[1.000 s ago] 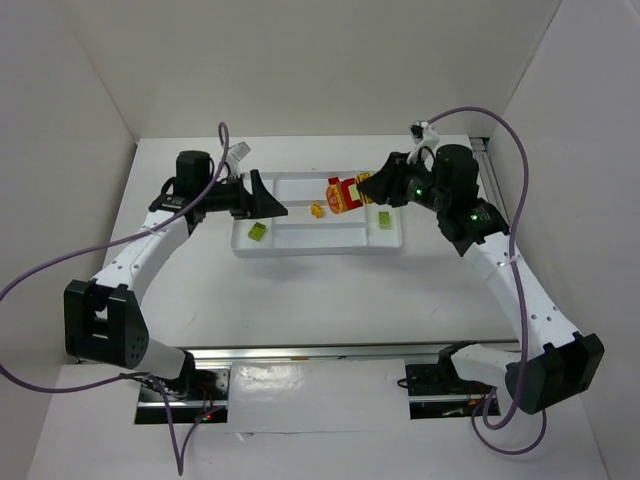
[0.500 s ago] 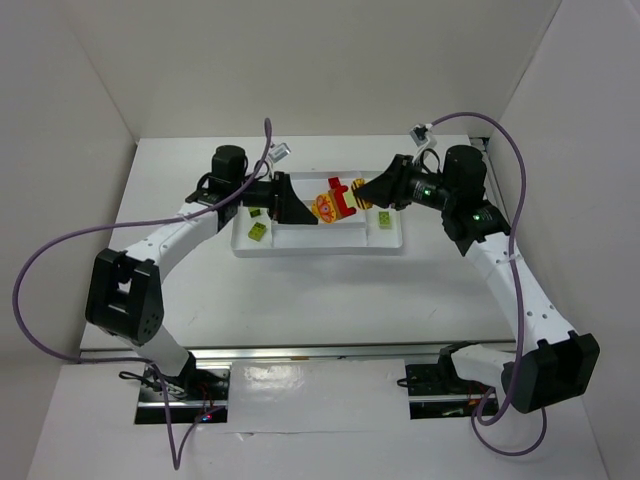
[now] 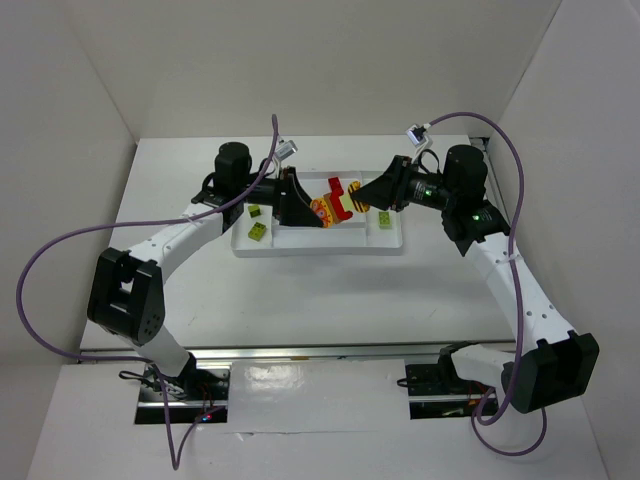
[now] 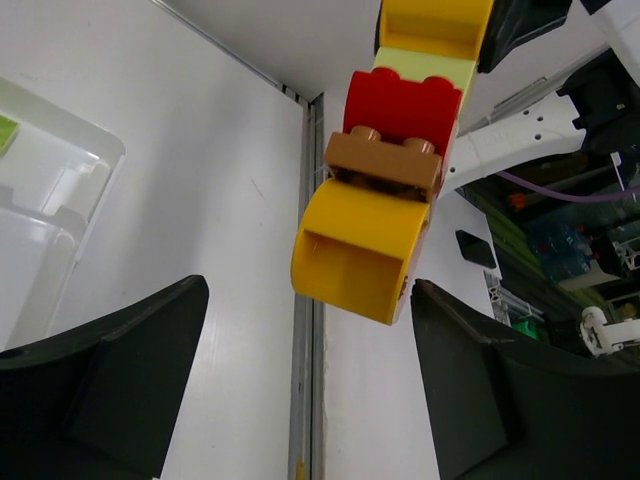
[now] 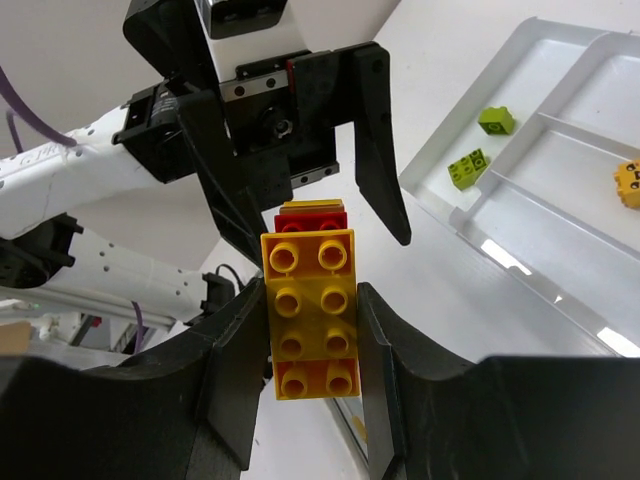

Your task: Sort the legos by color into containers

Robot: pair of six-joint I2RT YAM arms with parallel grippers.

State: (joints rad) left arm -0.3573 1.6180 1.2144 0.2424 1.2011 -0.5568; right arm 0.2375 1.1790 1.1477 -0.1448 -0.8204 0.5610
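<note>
My right gripper (image 3: 368, 192) is shut on a stacked block (image 3: 335, 200) of yellow, red and brown bricks and holds it above the white divided tray (image 3: 320, 249). In the right wrist view the stack (image 5: 310, 315) sits between my fingers (image 5: 230, 370). My left gripper (image 3: 298, 207) is open, facing the stack's other end. In the left wrist view the yellow end (image 4: 365, 250) hangs between my open fingers (image 4: 100, 390), close to the right one. Two lime green bricks (image 3: 257, 222) lie in the tray's left compartment, one (image 3: 384, 219) at the right. An orange brick (image 5: 628, 183) lies in a middle compartment.
White walls close in the table at the back and both sides. Purple cables loop off both arms (image 3: 60, 260). A metal seam (image 4: 305, 380) runs along the table's front edge. The tray's corner (image 4: 60, 190) shows at the left.
My left gripper has swung right from the tray's left end up to the stack. My right gripper has lifted and tilted the stack slightly toward it.
</note>
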